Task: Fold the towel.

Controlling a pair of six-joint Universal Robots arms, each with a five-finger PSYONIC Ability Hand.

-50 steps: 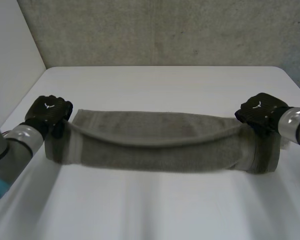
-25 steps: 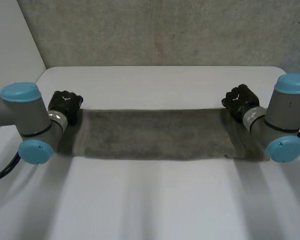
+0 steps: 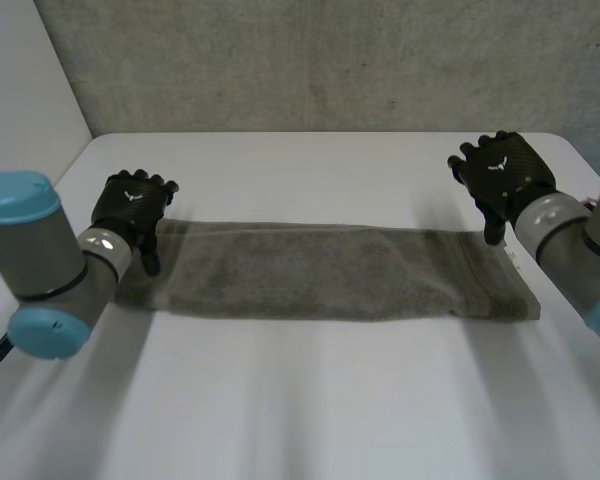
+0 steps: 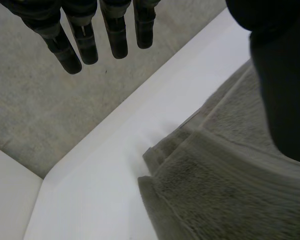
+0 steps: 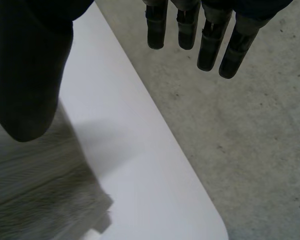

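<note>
A grey-green towel (image 3: 320, 272) lies folded into a long flat strip across the white table (image 3: 310, 400). My left hand (image 3: 130, 205) hovers over the strip's left end, open, its fingers (image 4: 115, 35) straight and apart from the cloth (image 4: 230, 170) below. Above the right end, near the far corner, my right hand (image 3: 500, 178) is open too; its fingers (image 5: 210, 45) and thumb (image 5: 25, 75) hold nothing. The towel's corner (image 5: 45, 200) lies under that thumb.
A rough concrete wall (image 3: 330, 60) runs behind the table's far edge. A white panel (image 3: 20, 120) stands at the left. The table's rounded right corner (image 5: 210, 220) lies just past the right hand. Bare tabletop stretches in front of the towel.
Both hands carried the towel's near edge over to the far side, laying it flat. They have since opened, let go of the cloth and lifted off its ends.
</note>
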